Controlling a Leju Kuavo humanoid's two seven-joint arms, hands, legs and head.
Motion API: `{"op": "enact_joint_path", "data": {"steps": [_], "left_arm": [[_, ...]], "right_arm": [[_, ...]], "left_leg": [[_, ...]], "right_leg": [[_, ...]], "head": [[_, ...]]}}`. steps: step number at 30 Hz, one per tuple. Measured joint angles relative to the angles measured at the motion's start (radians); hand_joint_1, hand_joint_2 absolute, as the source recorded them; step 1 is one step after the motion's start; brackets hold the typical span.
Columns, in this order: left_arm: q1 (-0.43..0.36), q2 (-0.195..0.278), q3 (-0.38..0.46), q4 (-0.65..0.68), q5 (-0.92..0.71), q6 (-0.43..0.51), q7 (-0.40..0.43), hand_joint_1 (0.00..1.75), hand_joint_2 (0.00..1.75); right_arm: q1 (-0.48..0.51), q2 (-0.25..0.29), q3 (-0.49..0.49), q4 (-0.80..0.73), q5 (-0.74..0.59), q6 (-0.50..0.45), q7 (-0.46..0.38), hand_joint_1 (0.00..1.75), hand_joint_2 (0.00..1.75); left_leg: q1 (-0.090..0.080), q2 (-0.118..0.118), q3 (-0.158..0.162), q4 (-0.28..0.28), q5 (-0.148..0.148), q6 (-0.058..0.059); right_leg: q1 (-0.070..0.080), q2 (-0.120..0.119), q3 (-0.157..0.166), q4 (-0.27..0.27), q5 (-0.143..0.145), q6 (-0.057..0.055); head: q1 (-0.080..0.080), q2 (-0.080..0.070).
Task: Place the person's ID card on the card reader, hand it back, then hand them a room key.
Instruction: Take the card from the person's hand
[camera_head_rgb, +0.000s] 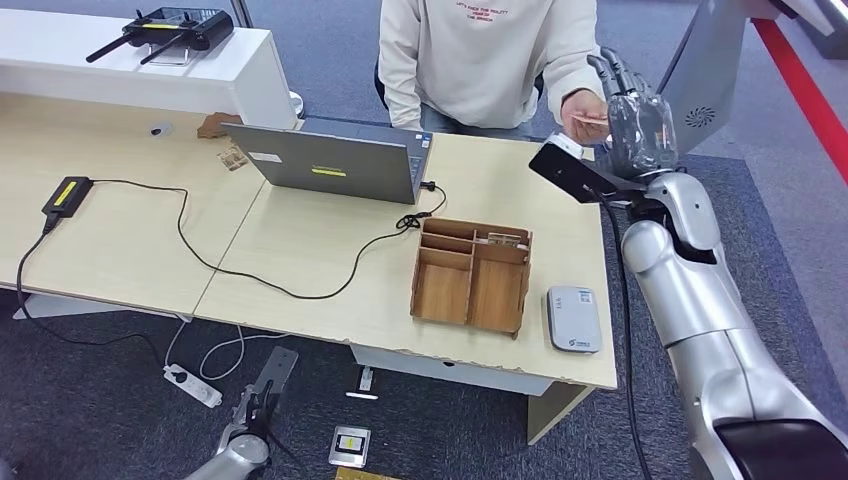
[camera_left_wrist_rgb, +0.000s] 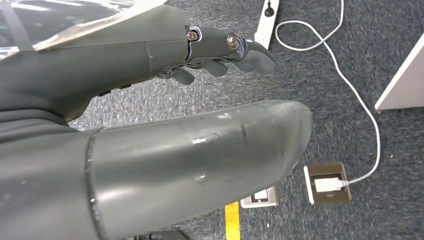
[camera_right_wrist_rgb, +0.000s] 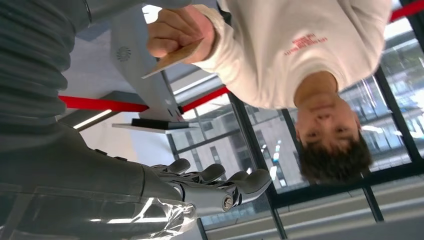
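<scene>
R arm raised, right hand empty, fingers apart; left hand hangs low, fingers seemingly loose.

My table carries a laptop; near it a wooden tray, beyond that a card reader.
</scene>
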Motion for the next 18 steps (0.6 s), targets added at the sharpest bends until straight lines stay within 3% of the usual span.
{"op": "enact_joint_path", "data": {"steps": [18], "left_arm": [[0.018, 0.005, 0.002, -0.044, -0.058, -0.002, 0.056, 0.0, 0.0]], "right_arm": [[-0.043, 0.009, 0.037, 0.216, 0.043, 0.015, 0.046, 0.01, 1.75]], "left_leg": [[0.0, 0.0, 0.0, 0.0, 0.0, 0.0]], "right_leg": [[0.0, 0.0, 0.0, 0.0, 0.0, 0.0]], "head": [[0.0, 0.0]]}}
